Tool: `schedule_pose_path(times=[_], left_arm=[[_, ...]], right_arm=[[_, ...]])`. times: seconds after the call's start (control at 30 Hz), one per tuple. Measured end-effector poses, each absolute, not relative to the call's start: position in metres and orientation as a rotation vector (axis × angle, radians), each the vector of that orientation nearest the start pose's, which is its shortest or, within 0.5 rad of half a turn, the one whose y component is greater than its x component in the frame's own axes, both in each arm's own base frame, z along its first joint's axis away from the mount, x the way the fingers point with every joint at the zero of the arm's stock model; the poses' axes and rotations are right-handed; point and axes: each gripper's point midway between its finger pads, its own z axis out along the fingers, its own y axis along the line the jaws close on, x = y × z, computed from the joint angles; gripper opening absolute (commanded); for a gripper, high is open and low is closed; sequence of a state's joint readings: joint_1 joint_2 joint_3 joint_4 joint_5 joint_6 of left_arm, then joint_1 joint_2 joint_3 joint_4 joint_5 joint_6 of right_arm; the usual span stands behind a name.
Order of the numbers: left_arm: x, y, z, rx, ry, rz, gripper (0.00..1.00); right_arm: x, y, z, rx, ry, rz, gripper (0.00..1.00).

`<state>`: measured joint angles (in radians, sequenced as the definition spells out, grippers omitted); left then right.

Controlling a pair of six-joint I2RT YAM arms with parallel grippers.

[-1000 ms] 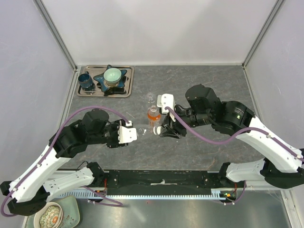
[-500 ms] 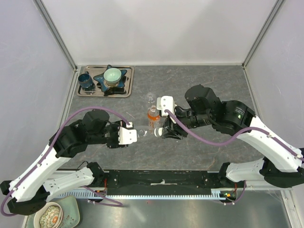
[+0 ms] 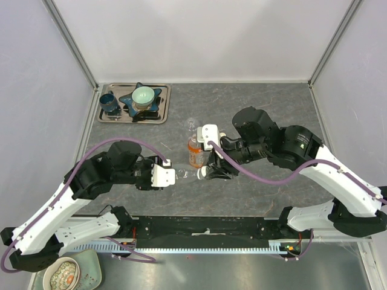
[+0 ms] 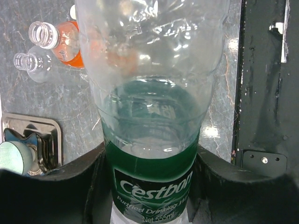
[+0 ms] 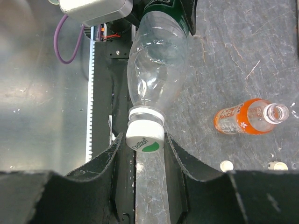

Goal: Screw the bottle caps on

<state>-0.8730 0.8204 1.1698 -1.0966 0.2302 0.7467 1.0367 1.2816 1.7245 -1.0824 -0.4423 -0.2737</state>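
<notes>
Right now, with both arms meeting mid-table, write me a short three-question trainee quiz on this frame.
1. True or false: the orange bottle is capped.
2. The left gripper holds: A the green-label bottle; B the orange bottle; C nothing.
3. Fill in: the right gripper pinches a white ___ at the green-label bottle's neck.
Key: 1 false; 2 A; 3 cap.
</notes>
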Motion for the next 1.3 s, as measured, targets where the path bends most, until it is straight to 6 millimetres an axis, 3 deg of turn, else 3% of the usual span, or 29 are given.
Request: schedule_pose_path(times=[0.2, 0.33, 0.57, 0.8, 0.9, 1.13, 1.3], left_arm=[[0.128, -0.17, 0.255, 1.754, 1.506, -0.321, 0.27], [0.129, -0.169, 0.253, 1.751, 1.488, -0.304, 0.21], [0.141, -0.159, 0.239, 1.689, 1.491, -0.208, 0.2], [0.145, -0.152, 0.226, 1.658, 1.502, -0.171, 0.18], [0.148, -0.157, 0.233, 1.641, 1.488, -0.179, 0.18], [0.157, -0.17, 0.284, 1.551, 1.405, -0.192, 0.18], [0.152, -0.172, 0.291, 1.531, 1.388, -0.227, 0.19]], right_arm=[[0.098, 0.297, 0.347, -1.615, 1.643, 0.908, 0.33], [0.097, 0.292, 0.337, -1.627, 1.657, 0.893, 0.3], [0.096, 0.277, 0.313, -1.641, 1.6, 0.776, 0.28], [0.112, 0.271, 0.326, -1.602, 1.432, 0.648, 0.26], [0.122, 0.277, 0.324, -1.606, 1.41, 0.599, 0.25], [0.139, 0.292, 0.306, -1.652, 1.415, 0.52, 0.24], [0.138, 0.296, 0.304, -1.666, 1.397, 0.513, 0.24]])
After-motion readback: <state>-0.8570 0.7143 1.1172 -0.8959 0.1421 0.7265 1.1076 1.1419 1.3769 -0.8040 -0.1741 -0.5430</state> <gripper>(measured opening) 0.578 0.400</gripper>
